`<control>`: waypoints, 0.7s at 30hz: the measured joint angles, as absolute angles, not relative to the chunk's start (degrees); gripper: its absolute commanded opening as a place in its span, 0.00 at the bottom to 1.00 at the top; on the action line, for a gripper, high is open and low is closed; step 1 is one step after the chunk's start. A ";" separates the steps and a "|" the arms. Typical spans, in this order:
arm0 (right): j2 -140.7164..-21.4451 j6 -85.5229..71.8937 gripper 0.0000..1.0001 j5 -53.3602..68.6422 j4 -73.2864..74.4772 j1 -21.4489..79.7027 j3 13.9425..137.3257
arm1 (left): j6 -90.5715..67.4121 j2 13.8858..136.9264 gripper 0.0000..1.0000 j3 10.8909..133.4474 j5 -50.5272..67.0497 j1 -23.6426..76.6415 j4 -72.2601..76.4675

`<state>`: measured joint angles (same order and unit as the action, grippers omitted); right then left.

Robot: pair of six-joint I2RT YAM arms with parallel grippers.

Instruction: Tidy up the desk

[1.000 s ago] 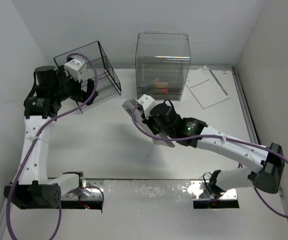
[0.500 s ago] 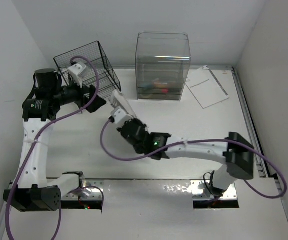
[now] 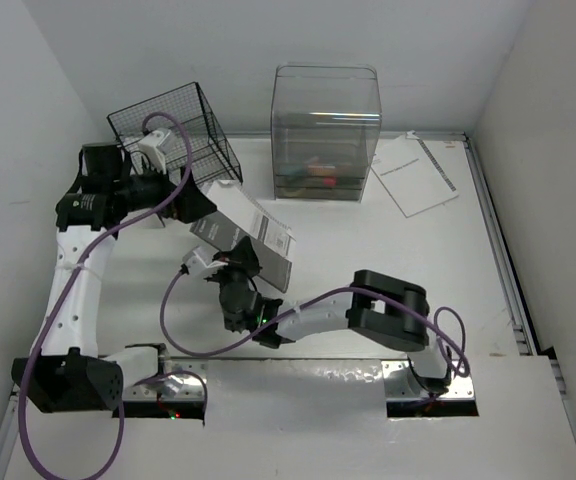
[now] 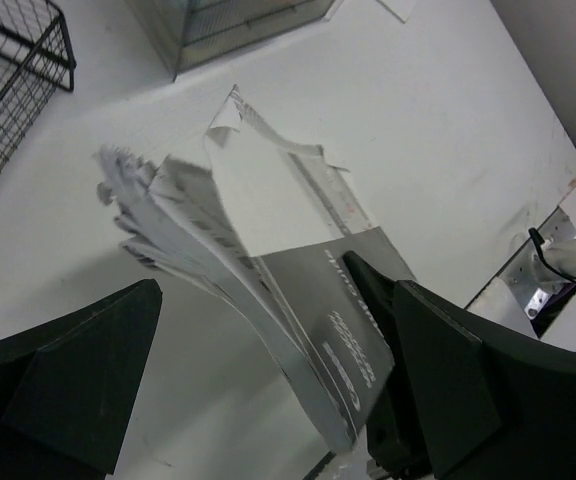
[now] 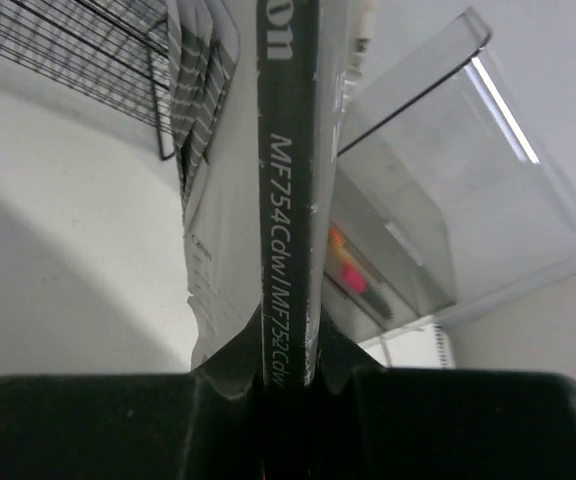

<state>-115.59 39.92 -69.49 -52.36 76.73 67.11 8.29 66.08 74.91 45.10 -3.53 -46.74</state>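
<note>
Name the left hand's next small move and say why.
Probably close the left hand on the booklet. Its open fingers flank the loose, fanned pages, while the right hand is shut on the booklet's other end, holding it up off the desk.

Wire basket [image 3: 213, 150], clear bin [image 3: 325, 120], perhaps notepad [image 3: 415, 177]

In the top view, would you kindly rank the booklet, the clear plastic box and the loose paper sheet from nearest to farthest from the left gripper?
From the left gripper:
1. Booklet, right beside it, toward the desk's middle.
2. Clear plastic box, back centre.
3. Loose paper sheet, back right.
</note>
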 measured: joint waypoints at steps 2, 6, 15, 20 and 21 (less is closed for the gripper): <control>-118.28 47.83 0.00 -71.68 -59.42 77.58 67.81 | 8.16 66.72 1.00 73.78 44.25 -3.81 -47.09; -122.06 57.10 0.00 -74.02 -66.13 78.41 70.76 | 8.10 66.74 1.00 73.17 43.05 -3.86 -48.49; -122.87 58.67 0.00 -74.85 -68.27 78.39 73.97 | 8.97 66.94 1.00 70.24 42.74 -3.86 -49.89; -123.09 58.00 0.00 -75.33 -66.74 78.08 74.50 | 9.04 68.82 0.88 67.88 45.91 -4.01 -49.45; -123.22 57.60 0.00 -75.26 -66.43 78.02 74.50 | 9.34 69.14 0.62 67.83 46.59 -4.12 -49.41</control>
